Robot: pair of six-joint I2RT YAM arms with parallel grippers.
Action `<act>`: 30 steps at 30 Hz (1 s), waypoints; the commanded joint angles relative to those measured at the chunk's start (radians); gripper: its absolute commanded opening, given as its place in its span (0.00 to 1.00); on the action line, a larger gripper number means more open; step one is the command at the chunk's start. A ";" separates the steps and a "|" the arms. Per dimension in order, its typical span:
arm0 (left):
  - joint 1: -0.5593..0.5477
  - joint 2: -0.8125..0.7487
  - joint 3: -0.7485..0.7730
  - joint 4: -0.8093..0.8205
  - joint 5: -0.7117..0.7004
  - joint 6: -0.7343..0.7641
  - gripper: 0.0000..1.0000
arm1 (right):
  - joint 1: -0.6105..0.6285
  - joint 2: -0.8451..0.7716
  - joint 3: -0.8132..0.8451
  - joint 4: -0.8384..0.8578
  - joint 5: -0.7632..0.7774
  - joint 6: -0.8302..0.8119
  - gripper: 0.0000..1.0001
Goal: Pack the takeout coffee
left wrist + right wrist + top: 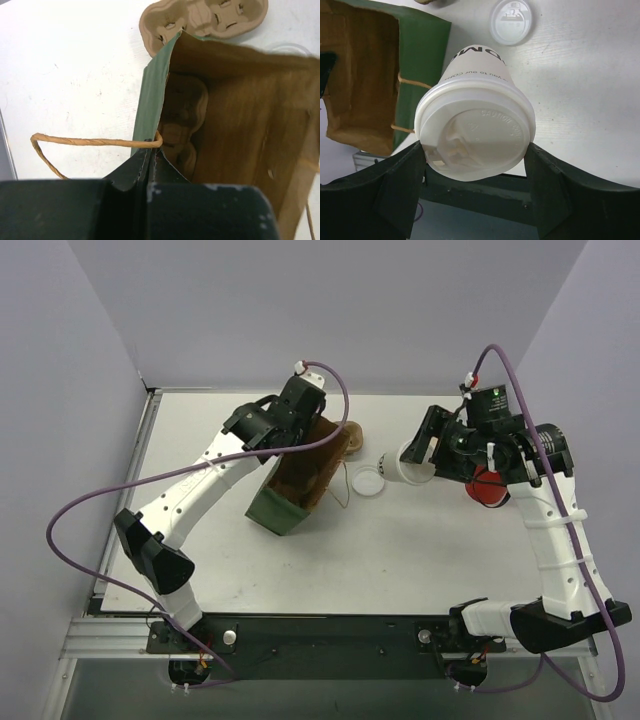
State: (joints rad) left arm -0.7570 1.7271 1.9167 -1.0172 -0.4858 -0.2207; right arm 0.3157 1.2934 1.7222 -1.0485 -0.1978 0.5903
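Note:
One white paper coffee cup [476, 75] with a white lid on it is held on its side in my right gripper [475, 150], the fingers [402, 172] pressed on either side just under the lid. In the top view this cup [400, 468] hangs right of the green paper bag [285, 502], whose brown inside faces it. My left gripper [150, 152] is shut on the bag's green rim [152, 95] and holds the mouth open. A brown pulp carrier [182, 120] sits inside the bag. A second cup is in view.
A loose white lid [368, 481] lies on the table between bag and cup, also in the right wrist view [509, 21]. Another pulp carrier [202, 17] lies behind the bag. A red cup [488, 490] stands under my right wrist. The bag's twine handle [75, 142] hangs loose.

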 commanded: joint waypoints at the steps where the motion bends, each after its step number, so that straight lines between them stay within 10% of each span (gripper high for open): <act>1: -0.004 0.023 0.122 -0.063 -0.100 -0.046 0.00 | 0.003 -0.014 0.068 -0.024 -0.040 0.043 0.54; 18: -0.159 0.164 0.173 -0.115 -0.638 0.159 0.00 | 0.003 0.007 0.090 0.067 -0.127 0.100 0.54; 30: -0.183 0.233 0.285 -0.208 -0.445 0.011 0.00 | 0.005 -0.060 -0.068 0.189 -0.150 0.154 0.54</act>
State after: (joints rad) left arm -0.9306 1.9648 2.1387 -1.1976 -0.9783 -0.1528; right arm 0.3157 1.2709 1.6798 -0.9226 -0.3264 0.7143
